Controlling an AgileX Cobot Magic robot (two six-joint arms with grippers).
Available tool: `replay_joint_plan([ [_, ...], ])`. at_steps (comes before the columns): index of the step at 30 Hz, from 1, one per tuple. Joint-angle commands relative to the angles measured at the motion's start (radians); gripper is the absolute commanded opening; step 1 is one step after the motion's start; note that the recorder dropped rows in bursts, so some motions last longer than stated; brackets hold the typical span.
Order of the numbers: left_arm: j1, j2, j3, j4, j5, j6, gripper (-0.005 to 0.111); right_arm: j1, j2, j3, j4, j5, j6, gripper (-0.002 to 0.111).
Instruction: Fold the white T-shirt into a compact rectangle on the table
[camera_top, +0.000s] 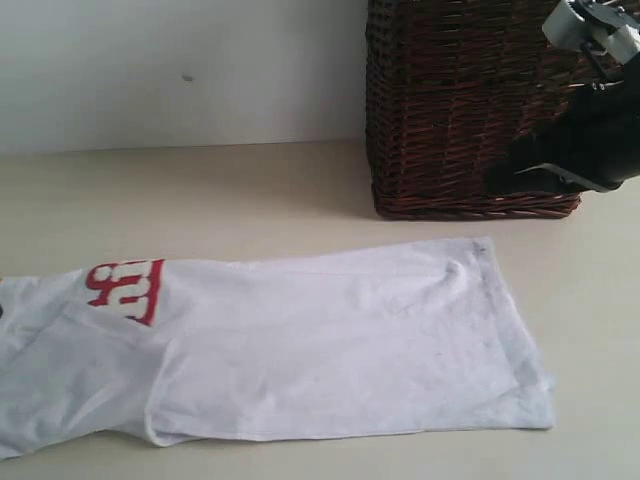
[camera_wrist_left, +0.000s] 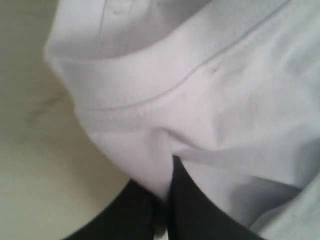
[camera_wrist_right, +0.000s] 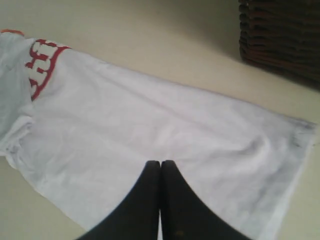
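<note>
Exterior view shows pale table (camera_top: 200, 200), white wall (camera_top: 180, 70), wicker basket (camera_top: 450, 110); left gripper (camera_wrist_left: 162, 195) seemingly pinches white T-shirt (camera_top: 330, 340).

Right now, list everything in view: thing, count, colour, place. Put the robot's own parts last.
white T-shirt: one, white with red lettering, laid as a long strip across the table.
table: one, pale beige, under the shirt and basket.
basket: one, dark brown wicker, on the table behind the shirt, right of middle.
wall: one, off-white, behind the table.
left tool: one, black, shut on a pinch of the shirt by a stitched hem.
right tool: one, black, shut, empty, above the shirt.
</note>
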Motion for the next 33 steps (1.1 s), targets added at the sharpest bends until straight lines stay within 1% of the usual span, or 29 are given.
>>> replay_joint_plan([
  [1, 0.009, -0.106, -0.074, 0.189, 0.045, -0.150, 0.000, 0.002, -0.008, 0.003, 0.015, 0.004, -0.013, 0.000],
  [3, -0.006, -0.153, -0.113, 0.145, 0.047, -0.143, 0.000, 0.002, -0.008, 0.003, 0.015, 0.004, -0.013, 0.000],
  [6, -0.054, -0.214, -0.176, 0.036, 0.058, -0.084, 0.000, 0.002, -0.008, 0.003, 0.015, 0.004, -0.013, 0.000],
  [9, -0.133, -0.266, -0.225, -0.110, 0.067, -0.001, 0.000, 0.002, -0.008, 0.003, 0.015, 0.004, -0.013, 0.000],
  [12, -0.241, -0.304, -0.247, -0.242, 0.061, 0.047, 0.000, 0.002, -0.010, 0.002, 0.013, 0.006, -0.013, 0.000],
  [16, -0.434, -0.317, -0.249, -0.389, 0.008, 0.101, 0.000, 0.002, -0.034, -0.031, -0.006, 0.033, 0.022, 0.000],
  [18, -0.539, -0.312, -0.249, -0.439, -0.051, 0.126, 0.000, 0.002, -0.060, -0.056, -0.031, 0.061, 0.053, 0.000],
  [20, -0.660, -0.303, -0.249, -0.474, -0.138, 0.135, 0.000, 0.002, -0.100, -0.079, -0.074, 0.081, 0.109, 0.000],
  [25, -0.933, -0.227, -0.251, -0.477, -0.354, 0.147, 0.000, 0.002, -0.235, -0.096, -0.217, 0.081, 0.267, 0.000],
  [27, -1.021, -0.165, -0.251, -0.467, -0.413, 0.179, 0.000, 0.002, -0.293, -0.096, -0.274, 0.081, 0.330, 0.000],
  [29, -1.091, -0.099, -0.251, -0.463, -0.458, 0.241, 0.001, 0.002, -0.341, -0.096, -0.295, 0.078, 0.355, 0.000],
  [31, -1.148, -0.034, -0.251, -0.463, -0.505, 0.268, 0.009, 0.002, -0.383, -0.096, -0.295, 0.078, 0.355, 0.000],
  [33, -1.197, 0.020, -0.251, -0.463, -0.545, 0.268, 0.025, 0.002, -0.413, -0.092, -0.295, 0.076, 0.355, 0.000],
])
